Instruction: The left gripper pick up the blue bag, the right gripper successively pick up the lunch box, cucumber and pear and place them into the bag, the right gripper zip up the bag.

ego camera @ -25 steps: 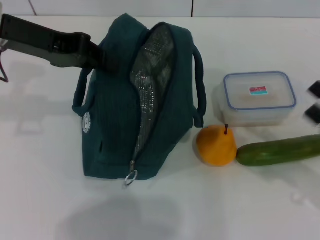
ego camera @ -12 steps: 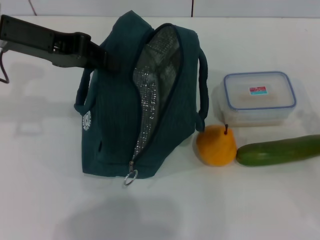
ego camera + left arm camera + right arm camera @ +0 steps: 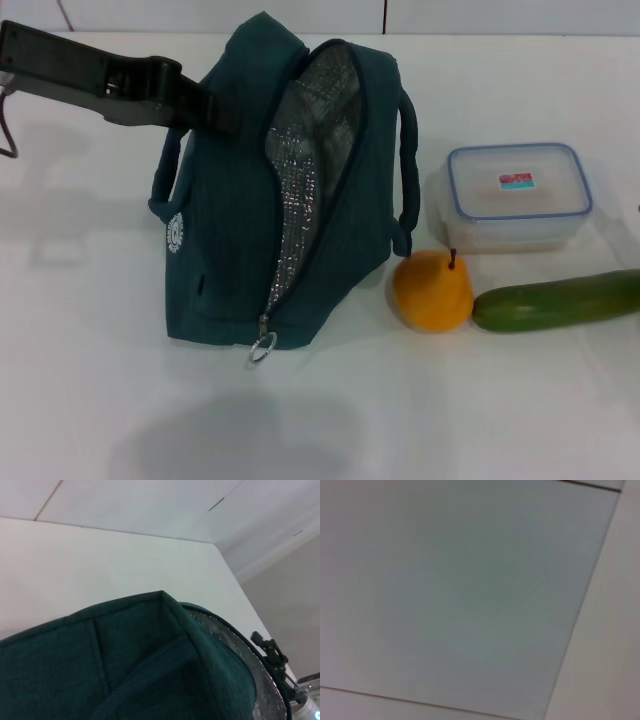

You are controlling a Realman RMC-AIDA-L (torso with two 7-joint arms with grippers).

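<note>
The blue bag (image 3: 235, 230) stands at the table's left centre, tilted, with its zipper open and its silver lining (image 3: 305, 150) showing. My left gripper (image 3: 212, 108) comes in from the left and is shut on the bag's upper left edge. The lower part of the left wrist view is filled with the bag's teal fabric (image 3: 115, 665). The lunch box (image 3: 518, 195) sits to the right of the bag. The pear (image 3: 432, 290) stands in front of it, close to the bag's right side. The cucumber (image 3: 555, 300) lies to the right of the pear. My right gripper is out of view.
The white table (image 3: 450, 410) stretches in front of and behind the objects. The zipper's ring pull (image 3: 262, 348) hangs at the bag's front bottom. A small dark shape (image 3: 270, 652) shows beyond the bag's rim in the left wrist view. I cannot tell what that shape is.
The bag's top has risen and its mouth has opened wider under my left gripper. The right gripper's fingertips, at the right edge a second ago, have left the head view.
</note>
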